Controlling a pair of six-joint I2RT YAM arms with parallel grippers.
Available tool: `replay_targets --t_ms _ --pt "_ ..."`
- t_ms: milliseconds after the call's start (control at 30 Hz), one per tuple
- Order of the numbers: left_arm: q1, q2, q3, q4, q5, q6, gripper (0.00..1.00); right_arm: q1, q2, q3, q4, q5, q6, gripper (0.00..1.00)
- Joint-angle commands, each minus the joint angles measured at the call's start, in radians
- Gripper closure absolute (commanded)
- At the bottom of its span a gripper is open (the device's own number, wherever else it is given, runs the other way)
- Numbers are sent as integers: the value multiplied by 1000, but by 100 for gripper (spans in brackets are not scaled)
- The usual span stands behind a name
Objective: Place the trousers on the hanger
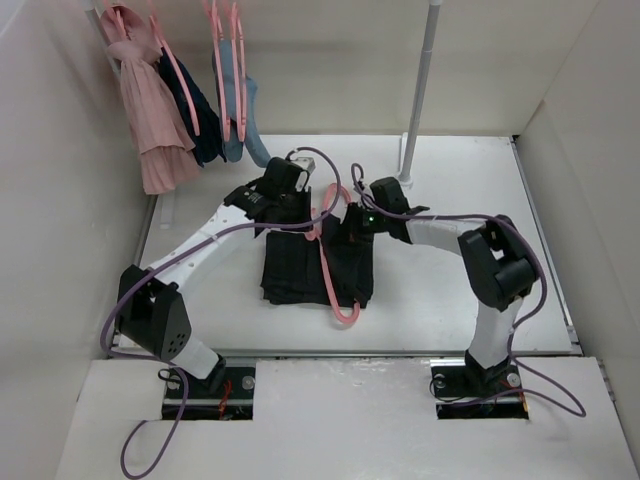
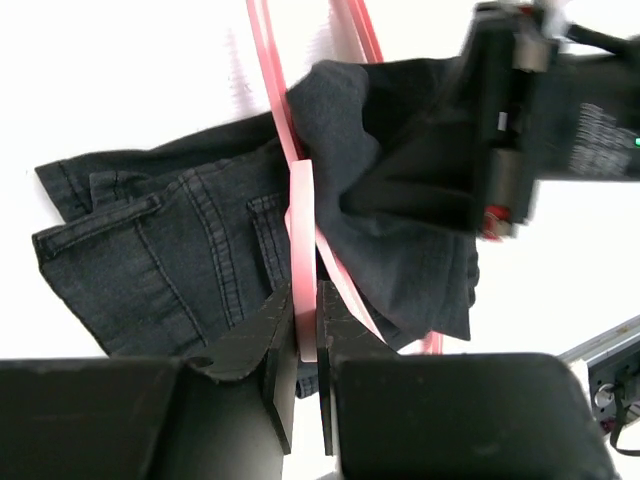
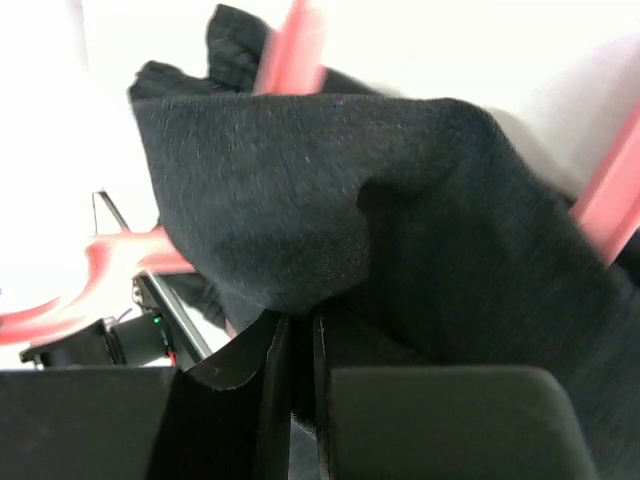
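The black trousers (image 1: 295, 265) lie folded on the white table, with a pink hanger (image 1: 340, 290) across them. My left gripper (image 1: 290, 195) is shut on a flat bar of the hanger (image 2: 300, 230) near the middle of the trousers' top edge. My right gripper (image 1: 352, 228) is shut on a fold of the trousers (image 3: 330, 200) and holds it raised beside the hanger's bars (image 3: 610, 200). In the left wrist view the trousers (image 2: 170, 250) show seams and pockets, and the right gripper's body (image 2: 520, 120) holds the lifted fold.
A rail at the back left carries a pink garment (image 1: 150, 110), a dark navy garment (image 1: 198, 115), a blue-grey one (image 1: 240, 120) and spare pink hangers (image 1: 228, 70). A grey pole (image 1: 420, 90) stands at the back. White walls (image 1: 60, 200) enclose the table.
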Motion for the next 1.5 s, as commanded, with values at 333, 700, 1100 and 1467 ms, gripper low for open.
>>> replay_targets --t_ms 333,700,1100,1467 --pt "-49 -10 149 39 154 23 100 84 195 97 -22 99 -124 100" --pt "-49 -4 76 29 70 14 100 41 -75 107 -387 154 -329 37" --pt "-49 -4 85 29 61 14 100 -85 -245 71 -614 239 -385 29" --pt "-49 15 108 29 71 23 100 -150 -198 -99 -386 -112 -357 100"
